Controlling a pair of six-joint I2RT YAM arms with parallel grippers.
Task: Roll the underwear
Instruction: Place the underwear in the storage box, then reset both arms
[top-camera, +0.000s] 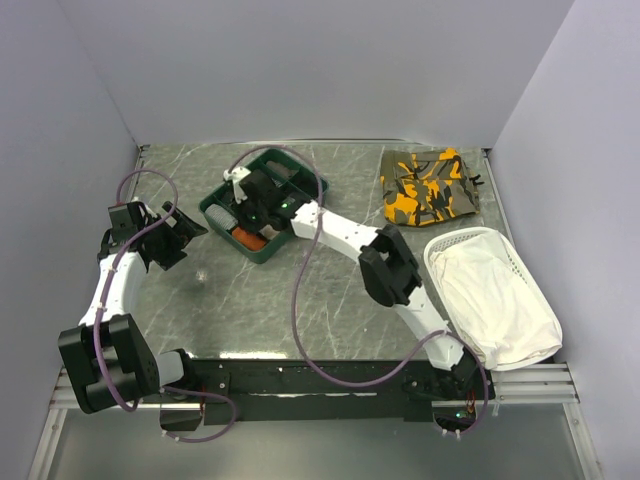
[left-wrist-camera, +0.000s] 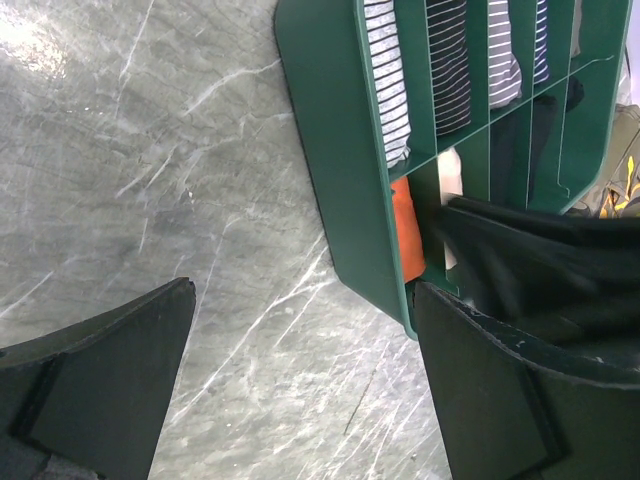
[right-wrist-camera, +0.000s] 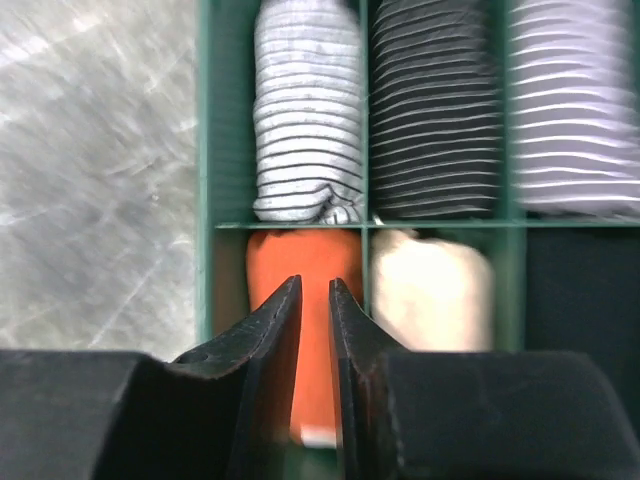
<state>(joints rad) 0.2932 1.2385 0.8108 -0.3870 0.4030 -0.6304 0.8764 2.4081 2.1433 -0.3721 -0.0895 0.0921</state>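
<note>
Grey marbled tabletop (top-camera: 250, 300), enclosed by pale walls on three sides.

1. Right gripper (right-wrist-camera: 314, 285): jaws drawn to a narrow slit, almost closed, tips pointing down into a tray compartment directly over the underwear. Whether any fabric is pinched cannot be told.
2. Underwear (right-wrist-camera: 270, 265): rust-orange roll lying in the corner compartment at the tray's near end, a pale strip at the roll's near end; cream roll (right-wrist-camera: 430, 290) in the next compartment beside it.
3. Striped rolls, one per compartment in the row beyond: grey-white roll (right-wrist-camera: 305, 110), dark roll (right-wrist-camera: 435, 110), pale roll (right-wrist-camera: 570, 100).
4. Green divided tray (left-wrist-camera: 330, 150): set at an angle on the far-left part of the table.
5. Left gripper (left-wrist-camera: 305, 290): jaws wide apart, holding nothing, above bare table just beside the tray's outer wall.
6. Camouflage garment (top-camera: 430, 185): orange and olive, folded flat at the far right.
7. White mesh basket (top-camera: 515, 262): near right edge, containing a white cloth (top-camera: 495, 300).
</note>
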